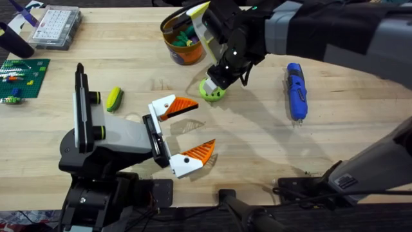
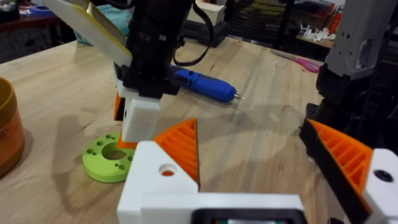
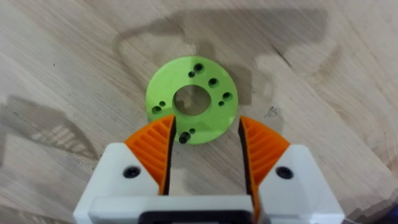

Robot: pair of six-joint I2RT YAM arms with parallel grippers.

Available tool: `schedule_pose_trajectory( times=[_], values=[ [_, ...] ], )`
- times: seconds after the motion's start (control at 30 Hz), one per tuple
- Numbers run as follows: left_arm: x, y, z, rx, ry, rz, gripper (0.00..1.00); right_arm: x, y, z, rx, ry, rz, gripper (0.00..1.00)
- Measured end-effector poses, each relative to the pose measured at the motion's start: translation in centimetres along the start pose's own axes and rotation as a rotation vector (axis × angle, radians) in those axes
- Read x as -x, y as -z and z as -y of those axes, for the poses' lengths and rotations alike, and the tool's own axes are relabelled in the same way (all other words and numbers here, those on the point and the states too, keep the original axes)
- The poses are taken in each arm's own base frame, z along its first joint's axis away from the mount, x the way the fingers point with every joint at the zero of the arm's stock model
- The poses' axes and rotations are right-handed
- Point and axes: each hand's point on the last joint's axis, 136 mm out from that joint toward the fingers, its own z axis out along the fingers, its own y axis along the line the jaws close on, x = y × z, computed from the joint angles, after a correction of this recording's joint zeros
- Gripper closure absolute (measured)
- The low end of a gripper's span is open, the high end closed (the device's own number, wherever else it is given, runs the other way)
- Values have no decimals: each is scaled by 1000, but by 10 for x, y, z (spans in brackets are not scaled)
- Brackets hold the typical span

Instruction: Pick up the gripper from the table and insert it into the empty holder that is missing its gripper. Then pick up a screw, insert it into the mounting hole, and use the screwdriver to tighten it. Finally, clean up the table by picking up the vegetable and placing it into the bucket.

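The flat lime-green plastic ring with a central bore and small screw holes (image 3: 191,99) lies on the pale wooden table (image 1: 257,148), just in front of the round orange bucket with a blue base band (image 1: 182,46). The right gripper (image 3: 205,149) hangs directly over the near edge of the ring, pointing down. Its orange ribbed pads (image 3: 154,149) stand moderately apart with nothing between them, at a gap that looks fit to straddle the ring's rim. This placement suggests a descent to seize the ring as the part to be fitted, though no holder can be identified.

The bright blue pen-shaped powered screwdriver (image 1: 295,90) lies flat, well to the right of the ring and untouched. The small yellow, green-edged corn-like toy vegetable (image 1: 114,98) rests well to the left of the ring, outside the bucket, so the clean-up is not yet done. The left gripper (image 1: 187,136) waits in front of the ring and to its left, its jaws spread wide and empty, apparently held clear of the right arm's work.

The right wrist view best resolves the ring's hole pattern. The left wrist view alone shows, from the side, the right gripper's fingers close above the ring, whether touching cannot be told, with the screwdriver's metal tip beyond. The overhead view alone takes in the vegetable and the coloured pieces already in the bucket.
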Motion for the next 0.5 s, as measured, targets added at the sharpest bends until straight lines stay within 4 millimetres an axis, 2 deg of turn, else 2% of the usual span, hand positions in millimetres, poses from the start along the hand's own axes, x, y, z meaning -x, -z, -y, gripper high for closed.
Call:
schedule_pose_trajectory(
  times=[0.13,0.3,0.5],
  values=[
    [0,0,0,-1,3,-2,9,-5,-2,-1,3,0,-23,411],
    [0,0,0,-1,3,-2,9,-21,1,-2,10,-3,-91,411],
    [0,0,0,-1,3,-2,9,-28,18,-2,13,-13,-113,411]
  ],
)
